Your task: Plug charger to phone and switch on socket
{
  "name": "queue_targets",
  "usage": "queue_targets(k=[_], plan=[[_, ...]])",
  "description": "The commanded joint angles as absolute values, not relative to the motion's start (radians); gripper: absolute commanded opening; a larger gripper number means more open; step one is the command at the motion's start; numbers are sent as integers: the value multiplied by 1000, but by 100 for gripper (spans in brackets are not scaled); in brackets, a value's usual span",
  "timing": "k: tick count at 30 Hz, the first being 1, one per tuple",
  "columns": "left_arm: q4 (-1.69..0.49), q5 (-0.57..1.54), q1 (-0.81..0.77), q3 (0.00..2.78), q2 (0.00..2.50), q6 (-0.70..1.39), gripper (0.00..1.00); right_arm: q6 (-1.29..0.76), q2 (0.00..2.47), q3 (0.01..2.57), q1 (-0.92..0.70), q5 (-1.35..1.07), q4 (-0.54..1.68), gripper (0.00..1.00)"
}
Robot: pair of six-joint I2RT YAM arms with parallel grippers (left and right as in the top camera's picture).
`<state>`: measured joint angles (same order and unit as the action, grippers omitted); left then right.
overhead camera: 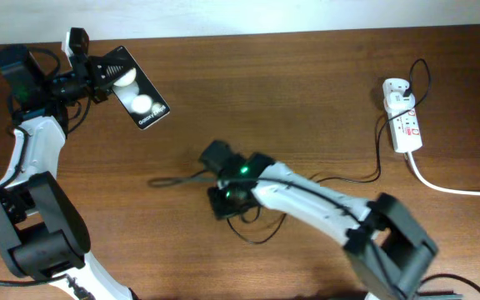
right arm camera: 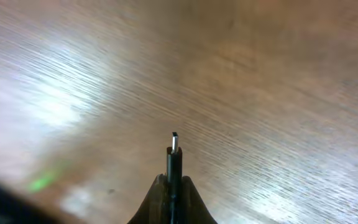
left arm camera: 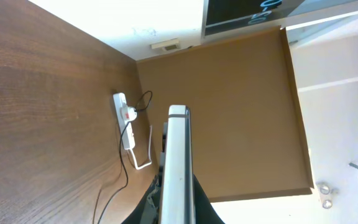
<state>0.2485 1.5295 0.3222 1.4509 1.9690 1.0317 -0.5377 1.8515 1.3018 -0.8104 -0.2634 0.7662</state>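
Observation:
The black phone [overhead camera: 138, 97] with two white light spots on its screen is held up at the far left by my left gripper [overhead camera: 98, 73], which is shut on its near end. The left wrist view shows the phone edge-on [left arm camera: 179, 162] between the fingers. My right gripper [overhead camera: 223, 187] is at the table's middle, shut on the charger connector [right arm camera: 174, 158], whose small metal tip points forward above the wood. The thin black charger cable [overhead camera: 340, 177] runs right to the white plug adapter [overhead camera: 396, 89] in the white socket strip [overhead camera: 407, 127] at the far right.
The socket's thick white cord [overhead camera: 457, 188] trails off to the right edge. Loose loops of the black cable [overhead camera: 252, 231] lie under the right arm at mid-table. The strip also shows in the left wrist view [left arm camera: 125, 119]. The table is brown wood.

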Motion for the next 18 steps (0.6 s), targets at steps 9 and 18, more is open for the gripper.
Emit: queue_targets(k=[9, 18], plan=[[253, 1568, 322, 1465, 1935, 1017, 0, -232, 1768, 1326, -509, -1274, 488, 4], [254, 1470, 242, 1465, 1935, 1079, 0, -451, 1768, 1326, -503, -1334, 162, 4]])
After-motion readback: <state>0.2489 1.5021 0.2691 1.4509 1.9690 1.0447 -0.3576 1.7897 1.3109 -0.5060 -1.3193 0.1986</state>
